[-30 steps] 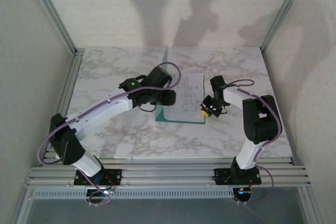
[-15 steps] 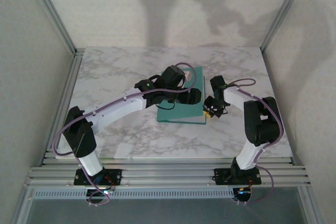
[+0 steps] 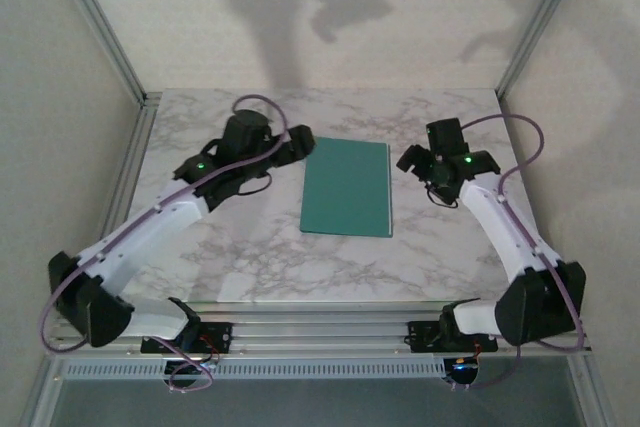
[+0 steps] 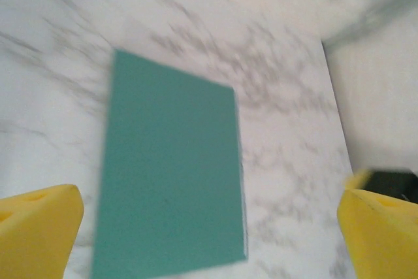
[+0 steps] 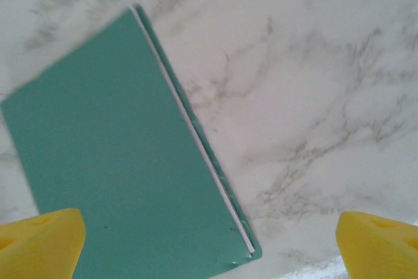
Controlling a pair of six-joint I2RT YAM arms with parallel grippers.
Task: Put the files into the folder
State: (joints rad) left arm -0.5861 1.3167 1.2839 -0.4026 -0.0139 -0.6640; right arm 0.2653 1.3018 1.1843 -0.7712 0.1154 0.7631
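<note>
Left arm (image 3: 170, 217), right arm (image 3: 500, 222) beside folder (image 3: 346, 187)

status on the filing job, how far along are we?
Looks done: the folder lies closed and flat on the table, and the right wrist view shows a white sheet edge sandwiched between its covers. In hand: nothing; the left gripper and right gripper are both open, clear of the folder. Left: apparently nothing, though I can't tell how many sheets are inside.

Teal folder (image 3: 346, 187), closed, flat at centre of marble desk (image 3: 250, 247); left arm (image 3: 160, 222), right arm (image 3: 500, 222) either side, apart.
</note>
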